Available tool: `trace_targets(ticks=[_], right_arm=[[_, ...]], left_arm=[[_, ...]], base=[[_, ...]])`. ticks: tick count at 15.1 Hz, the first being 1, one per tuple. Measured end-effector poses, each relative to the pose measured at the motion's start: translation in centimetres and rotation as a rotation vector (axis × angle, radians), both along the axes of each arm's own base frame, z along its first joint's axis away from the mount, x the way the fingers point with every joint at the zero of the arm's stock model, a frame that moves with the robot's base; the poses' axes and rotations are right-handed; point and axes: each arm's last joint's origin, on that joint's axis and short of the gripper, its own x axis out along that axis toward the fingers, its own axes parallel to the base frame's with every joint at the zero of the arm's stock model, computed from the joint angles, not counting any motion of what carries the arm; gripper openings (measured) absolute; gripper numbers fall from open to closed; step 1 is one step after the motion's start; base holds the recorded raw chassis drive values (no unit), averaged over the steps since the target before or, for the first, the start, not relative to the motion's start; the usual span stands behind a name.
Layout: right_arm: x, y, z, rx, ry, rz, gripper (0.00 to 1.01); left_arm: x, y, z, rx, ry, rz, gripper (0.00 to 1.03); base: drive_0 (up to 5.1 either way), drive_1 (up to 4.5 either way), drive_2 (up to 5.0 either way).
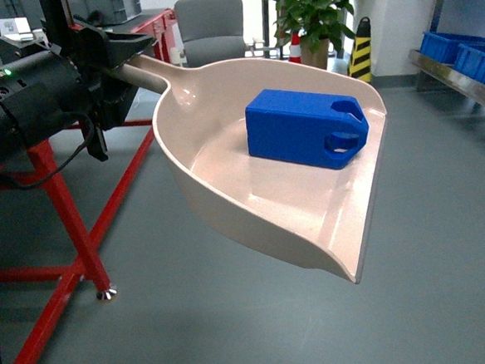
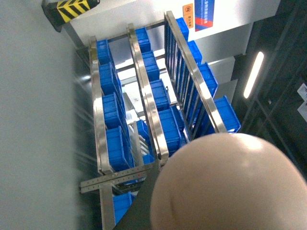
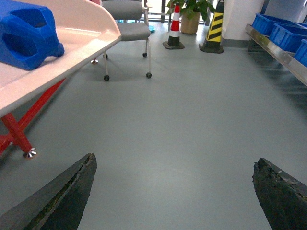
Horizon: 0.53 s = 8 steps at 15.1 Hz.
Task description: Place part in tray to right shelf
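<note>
The left hand [image 1: 122, 61] is clenched around the long straight handle of the large beige-pink plastic dustpan-shaped tray [image 1: 225, 175], holding it in the air above the grey floor [image 1: 446, 243] with its flat front lip pointing toward the lower right of the head view. The small bright blue boxy plastic part [image 1: 305, 128] lies inside the tray on its flat bottom, near the back wall, its looped lugs turned toward the open lip.

The right hand [image 3: 172, 191] is released, its two dark fingers [image 3: 62, 196] spread wide apart high over the floor, with nothing between them; the tray's rim and the part sit at the upper left of its view.

The silvery steel shelf [image 1: 460, 75] with blue crates [image 1: 458, 50] stands at the far right, well apart from the tray. A red metal frame [image 1: 70, 219] stands at the left, and a grey office chair [image 1: 211, 26] and a potted plant [image 1: 318, 10] stand behind.
</note>
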Motion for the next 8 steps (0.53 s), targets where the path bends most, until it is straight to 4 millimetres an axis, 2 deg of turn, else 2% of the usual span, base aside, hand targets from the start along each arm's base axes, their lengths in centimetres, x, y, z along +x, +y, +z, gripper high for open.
trace_targets(ticks=[8], right_arm=[[0.00,0.00,0.01,0.001,-0.001,0.000,0.98]], left_arm=[[0.00,0.00,0.02,0.000,-0.002,0.001,0.14]], base=[[0.1,4.42,-4.2]])
